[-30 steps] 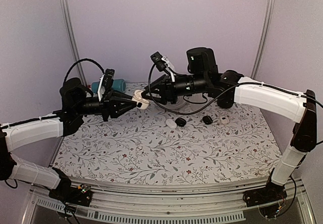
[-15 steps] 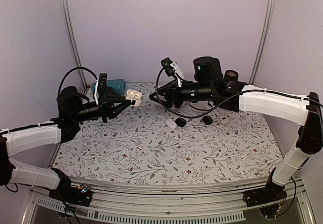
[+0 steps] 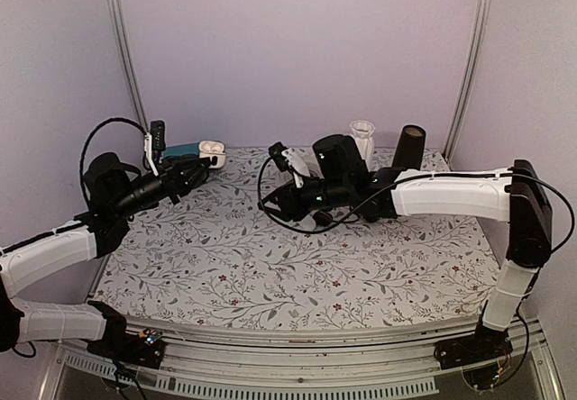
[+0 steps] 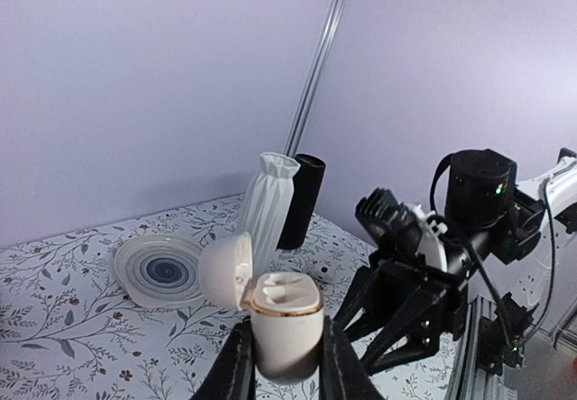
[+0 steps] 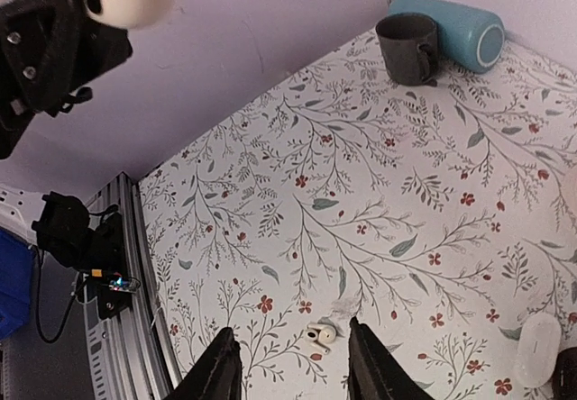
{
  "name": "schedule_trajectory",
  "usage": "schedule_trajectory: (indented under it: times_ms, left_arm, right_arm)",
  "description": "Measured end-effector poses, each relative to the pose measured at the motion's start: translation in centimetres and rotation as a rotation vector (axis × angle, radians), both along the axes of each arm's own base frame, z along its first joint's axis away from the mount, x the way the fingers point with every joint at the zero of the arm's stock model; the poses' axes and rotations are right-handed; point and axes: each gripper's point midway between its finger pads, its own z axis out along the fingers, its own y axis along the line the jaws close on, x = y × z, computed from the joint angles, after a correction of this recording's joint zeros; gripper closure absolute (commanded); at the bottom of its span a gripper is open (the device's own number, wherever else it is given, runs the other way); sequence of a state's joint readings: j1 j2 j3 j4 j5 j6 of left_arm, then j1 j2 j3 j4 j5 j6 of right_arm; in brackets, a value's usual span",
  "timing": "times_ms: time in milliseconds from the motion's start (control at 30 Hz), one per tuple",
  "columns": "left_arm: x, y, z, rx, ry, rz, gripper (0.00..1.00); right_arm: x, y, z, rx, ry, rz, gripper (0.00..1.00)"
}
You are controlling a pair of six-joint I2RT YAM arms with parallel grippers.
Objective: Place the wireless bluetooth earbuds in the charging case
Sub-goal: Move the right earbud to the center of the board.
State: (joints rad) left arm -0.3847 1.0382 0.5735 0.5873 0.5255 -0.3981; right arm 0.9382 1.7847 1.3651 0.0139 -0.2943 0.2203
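Right wrist: earbud (image 5: 320, 333) between right pincer (image 5: 288, 328) tips

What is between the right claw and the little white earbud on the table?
Nothing. In the right wrist view the earbud lies alone on flowery tablecloth, straight ahead of the open right gripper.

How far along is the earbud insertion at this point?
Done: the charging case is open, held aloft by the left gripper. In hand: the right gripper hovers open over an earbud lying on the table. Left: grasping and seating it; whether the other bud is already inside is unclear.
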Motion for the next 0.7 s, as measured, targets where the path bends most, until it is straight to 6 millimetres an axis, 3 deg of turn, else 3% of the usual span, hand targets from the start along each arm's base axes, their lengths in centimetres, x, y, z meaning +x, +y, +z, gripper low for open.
schedule_trajectory:
  times_ms: [167, 467, 700]
  left_arm:
    - [0.4, 1.0, -0.1, 0.002, 0.020, 0.042, 1.00]
    - [0.7, 2.3, 0.0, 0.001, 0.032, 0.088, 1.00]
    - [1.1, 3.0, -0.1, -0.002, 0.045, 0.110, 1.00]
  right_arm:
    - [-0.2, 1.6, -6.0, -0.108, 0.103, 0.006, 0.64]
    - [-0.2, 4.8, -13.8, -0.286, 0.170, -0.024, 0.60]
    - [-1.1, 6.2, -17.4, -0.410, 0.136, -0.018, 0.54]
